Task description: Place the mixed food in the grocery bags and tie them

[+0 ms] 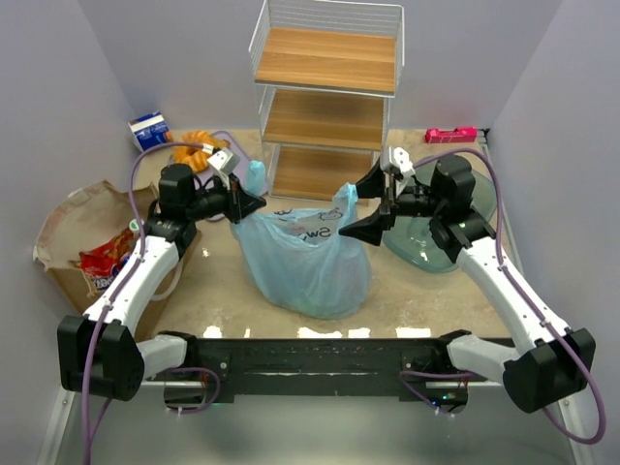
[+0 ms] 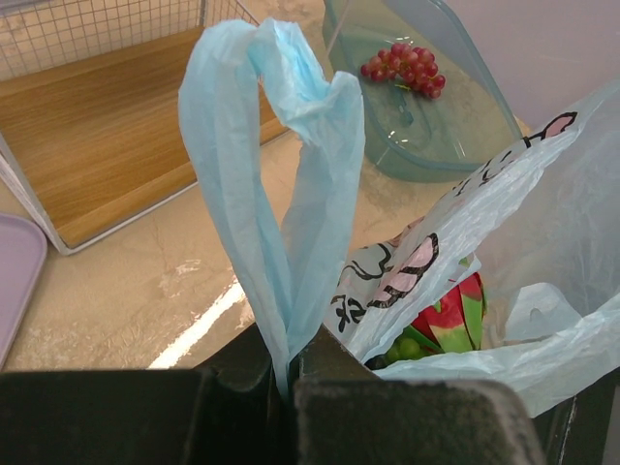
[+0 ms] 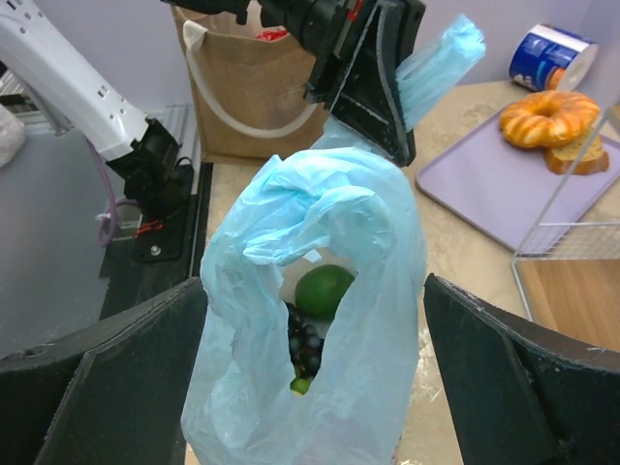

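Left gripper (image 2: 289, 373): jaws pinched shut on the left handle (image 2: 271, 145) of the light-blue plastic bag (image 1: 305, 257). It holds the loop upright, probably so it stands free for knotting.
Plastic bag: mid-table, toward the near edge, between the two grippers. Its body is slumped on the table and its mouth gapes.
Contents: pink dragon fruit (image 2: 450, 315), a round green fruit (image 3: 323, 289) and dark grapes (image 3: 305, 349) lie low inside. That leaves slack plastic above them for tying.
Right gripper (image 1: 366, 203): jaws spread wide, one finger on each side of the right handle (image 3: 320, 223), gripping nothing. It looks lined up to close on that handle.
Red grapes (image 2: 405, 66): in the green bowl (image 1: 426, 247) by the table's right edge, outside both bags. Packing seems unfinished.
Brown paper bag (image 1: 87, 218): at the left edge, with the red snack packet (image 1: 107, 260) showing in its mouth.
Far edge: wire shelf (image 1: 325, 97) in the middle, blue-white carton (image 1: 150, 129) in the left corner, ring pastry (image 3: 547, 116) on a lilac tray (image 3: 484, 184). None of these looks meant for bagging.
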